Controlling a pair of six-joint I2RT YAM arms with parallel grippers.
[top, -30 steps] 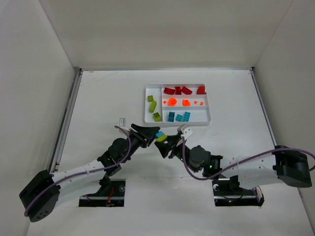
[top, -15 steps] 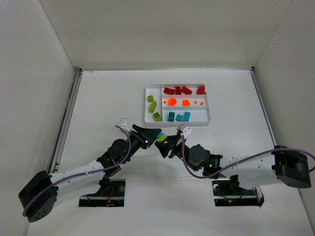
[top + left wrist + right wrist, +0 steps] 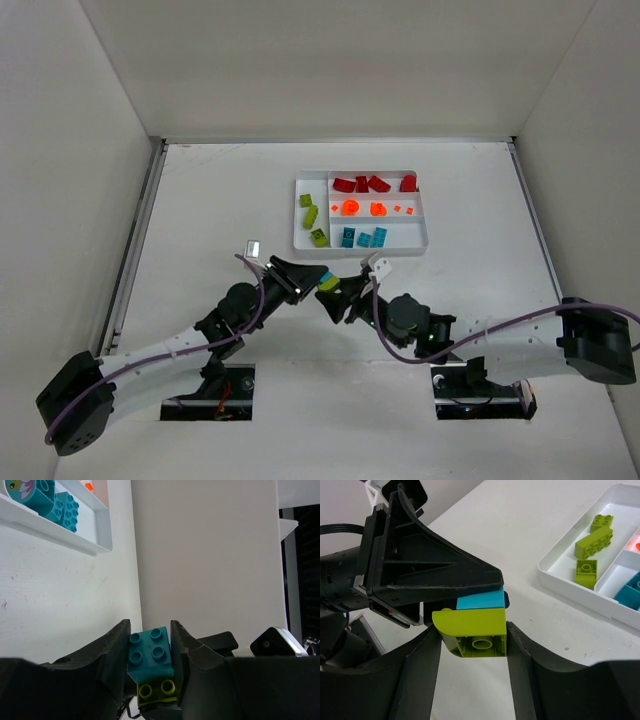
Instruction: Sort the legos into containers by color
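A teal brick (image 3: 322,273) and a lime green curved brick (image 3: 329,285) are stuck together, held above the table just in front of the white tray (image 3: 296,215). My left gripper (image 3: 313,277) is shut on the teal brick (image 3: 150,652); the lime brick (image 3: 157,690) shows below it. My right gripper (image 3: 337,291) is shut on the lime brick (image 3: 475,625), with the teal brick (image 3: 480,601) on top. In the tray, green legos (image 3: 311,215) lie in the tall left section, red (image 3: 362,184), orange (image 3: 352,207) and teal (image 3: 364,238) in the long ones.
The tray's near rim (image 3: 555,580) lies to the right in the right wrist view, and its corner (image 3: 75,545) at the upper left in the left wrist view. White walls enclose the table on three sides.
Both grippers have barely moved, with the joined bricks still between them. The left wrist has turned a little.
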